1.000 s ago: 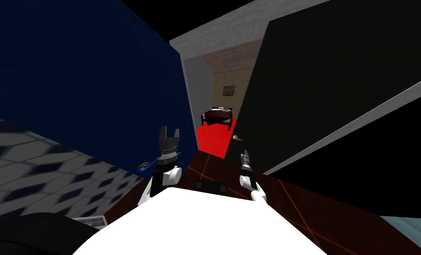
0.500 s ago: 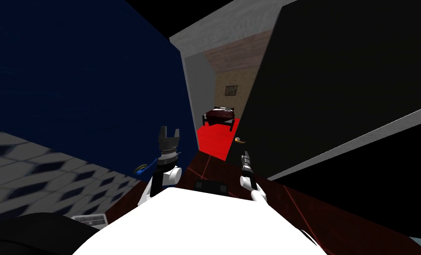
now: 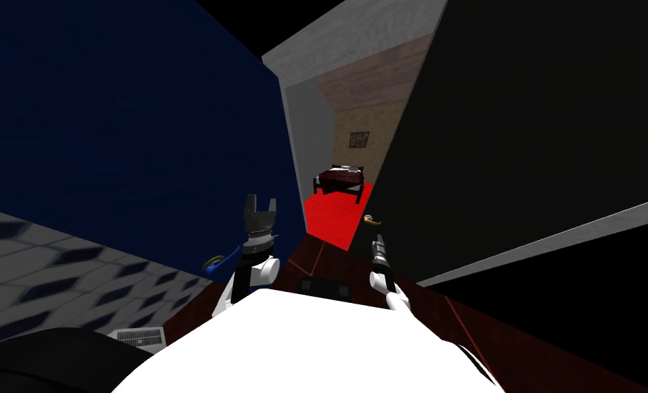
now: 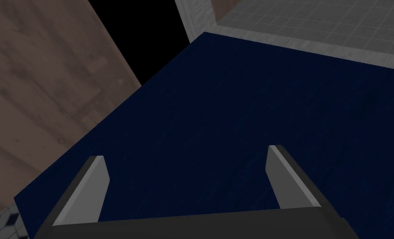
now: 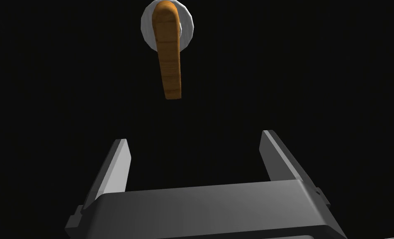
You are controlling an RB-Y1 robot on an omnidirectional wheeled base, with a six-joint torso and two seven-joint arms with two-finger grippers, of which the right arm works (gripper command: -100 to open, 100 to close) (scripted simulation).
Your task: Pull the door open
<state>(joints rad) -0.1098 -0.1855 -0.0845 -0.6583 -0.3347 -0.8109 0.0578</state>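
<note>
A black door (image 3: 520, 136) stands ajar on my right, its free edge beside a lit opening. Its orange-brown lever handle (image 3: 374, 220) sits on a white round plate (image 5: 167, 24). In the right wrist view the handle (image 5: 170, 58) points toward my right gripper (image 5: 194, 136), which is open and a short way off it, touching nothing. In the head view that gripper (image 3: 378, 239) is just below the handle. My left gripper (image 3: 261, 201) is open and empty, raised before a dark blue panel (image 4: 241, 116).
The dark blue panel (image 3: 111, 123) lines my left side, with a blue handle (image 3: 215, 263) low on it. Through the grey door frame (image 3: 305, 136) lie a red floor (image 3: 333, 211) and a bed (image 3: 340, 179). Patterned tiles (image 3: 36, 273) and a vent grille (image 3: 138, 336) are at lower left.
My head view has shifted, and the opening beside the door's edge looks wider. The handle sits slightly lower and further right. Both arms keep their places.
</note>
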